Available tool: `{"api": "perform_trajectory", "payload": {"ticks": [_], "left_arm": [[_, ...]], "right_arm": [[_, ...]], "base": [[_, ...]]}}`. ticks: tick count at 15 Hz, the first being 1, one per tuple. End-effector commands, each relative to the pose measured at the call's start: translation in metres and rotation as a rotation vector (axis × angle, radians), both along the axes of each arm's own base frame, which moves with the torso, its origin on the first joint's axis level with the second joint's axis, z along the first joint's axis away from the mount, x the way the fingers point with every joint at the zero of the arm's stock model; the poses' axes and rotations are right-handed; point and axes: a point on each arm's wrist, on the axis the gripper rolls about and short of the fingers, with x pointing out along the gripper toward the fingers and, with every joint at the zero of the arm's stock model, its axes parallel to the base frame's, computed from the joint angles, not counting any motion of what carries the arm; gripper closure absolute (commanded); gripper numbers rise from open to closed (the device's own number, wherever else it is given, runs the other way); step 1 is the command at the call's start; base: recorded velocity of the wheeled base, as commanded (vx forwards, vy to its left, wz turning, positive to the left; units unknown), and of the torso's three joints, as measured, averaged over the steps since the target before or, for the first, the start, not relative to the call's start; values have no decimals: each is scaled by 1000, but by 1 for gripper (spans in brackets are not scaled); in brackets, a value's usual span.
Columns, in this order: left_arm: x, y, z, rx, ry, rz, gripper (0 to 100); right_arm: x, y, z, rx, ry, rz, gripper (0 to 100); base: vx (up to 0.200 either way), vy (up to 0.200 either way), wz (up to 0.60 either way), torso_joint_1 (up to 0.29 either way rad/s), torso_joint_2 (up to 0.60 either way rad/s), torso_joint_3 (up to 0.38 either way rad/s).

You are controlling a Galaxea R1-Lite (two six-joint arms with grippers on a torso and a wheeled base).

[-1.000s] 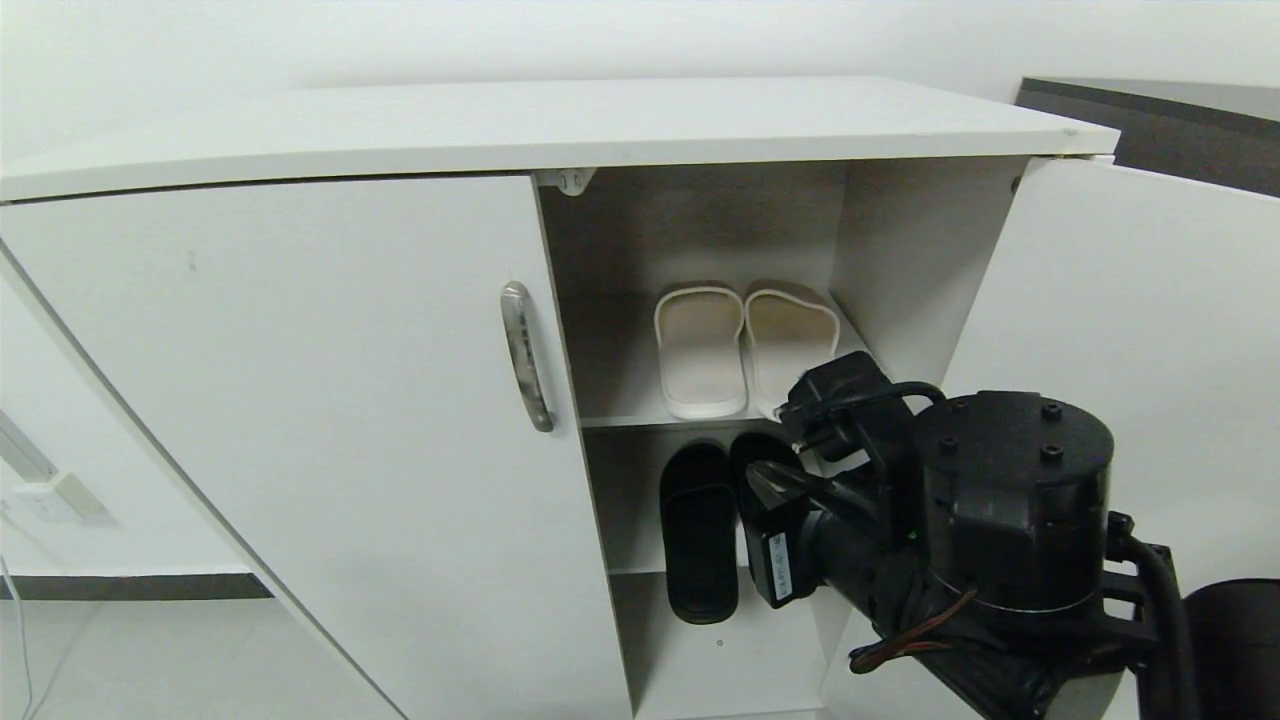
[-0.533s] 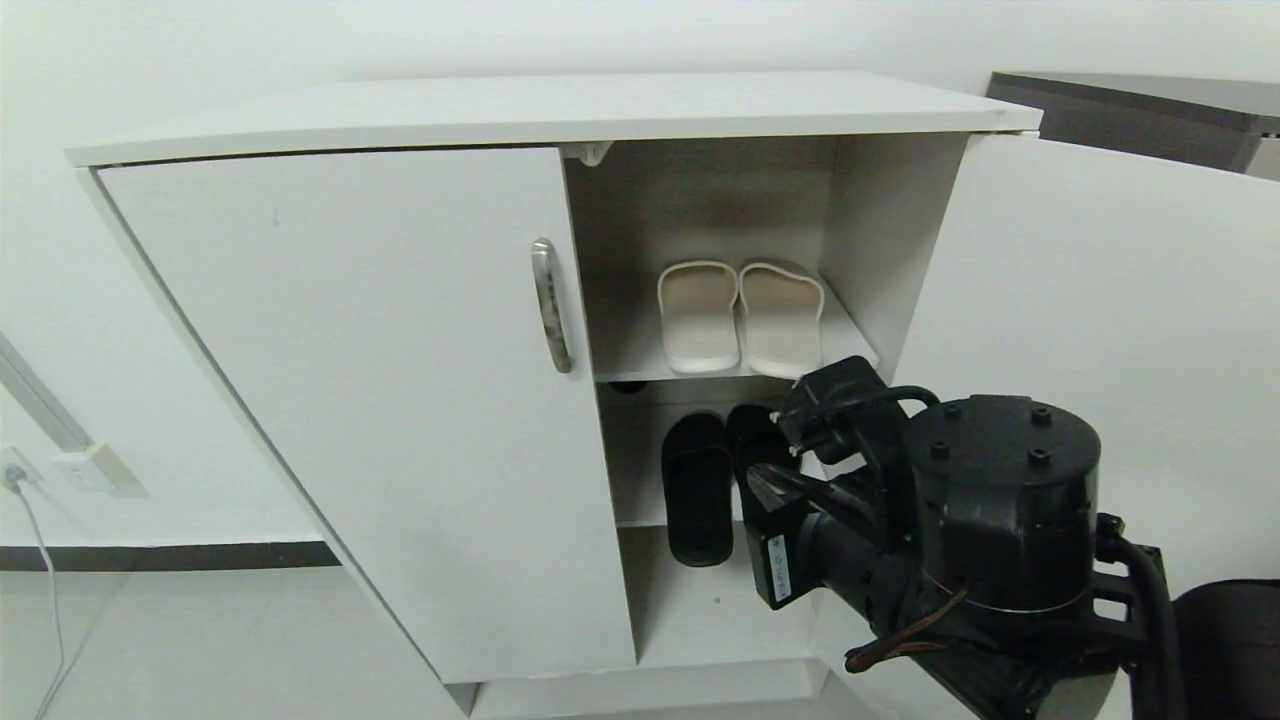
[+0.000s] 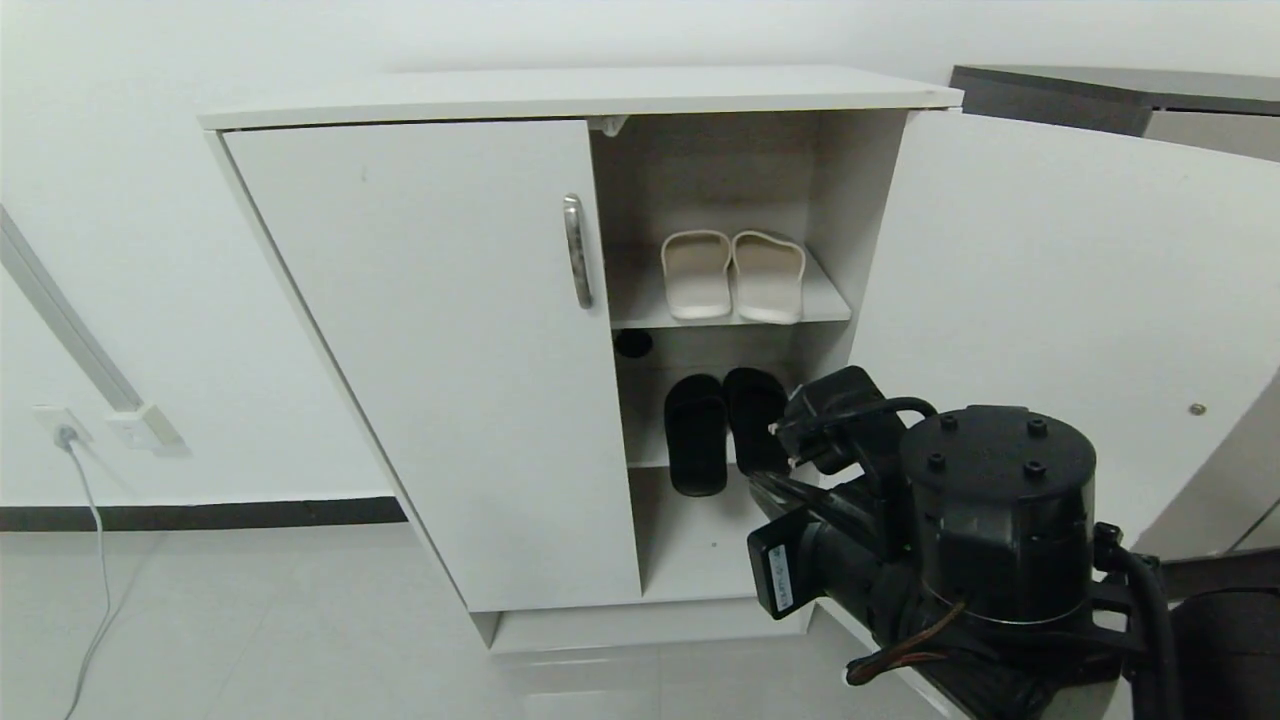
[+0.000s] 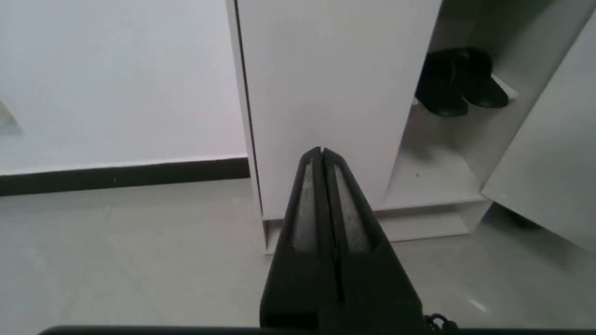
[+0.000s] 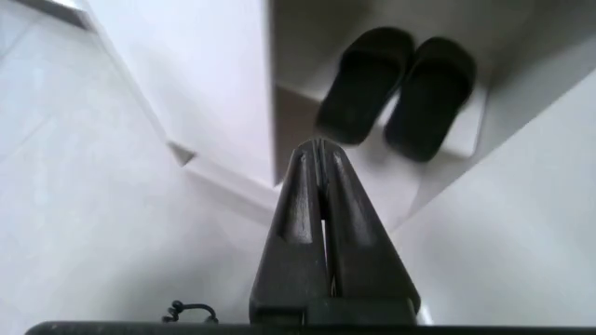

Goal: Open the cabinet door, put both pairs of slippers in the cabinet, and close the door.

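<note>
A white cabinet (image 3: 560,95) has its left door (image 3: 430,350) shut, a metal handle (image 3: 574,252) at the inner edge; the left claw (image 4: 321,154), fingers pressed together and empty, hangs above the floor (image 4: 140,251) before that door; beige slippers (image 3: 733,275) sit side by side on the upper shelf (image 3: 825,300), black slippers (image 3: 723,428) on the lower shelf (image 3: 648,463); the right claw (image 5: 318,147), likewise closed on nothing, points toward the black pair; the right door (image 3: 1060,290) stands wide open.
</note>
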Motion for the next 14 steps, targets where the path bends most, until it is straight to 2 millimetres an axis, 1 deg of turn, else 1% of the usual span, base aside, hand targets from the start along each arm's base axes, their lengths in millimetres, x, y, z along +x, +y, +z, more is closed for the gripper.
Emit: {"api": "perform_trajectory", "payload": {"ticks": [1,2,7,14], "left_arm": [[0,0,0,0,1,0,100],[0,0,0,0,0,0,100],[0,0,0,0,0,0,100],[0,0,0,-1,0,2,100]], "right_arm": [[1,-1,-1,-4,3,-6,100],[3,-3,-3,-8,5,-13,100],[10,-10,-5,-19,10,-43,100],[12,-7,-12,-37,22,-43,100]], "base": [[-200,0,0,-2,2,2],[-200,0,0,7,-2,2],[0,0,0,0,0,0],[0,0,0,0,0,0]]}}
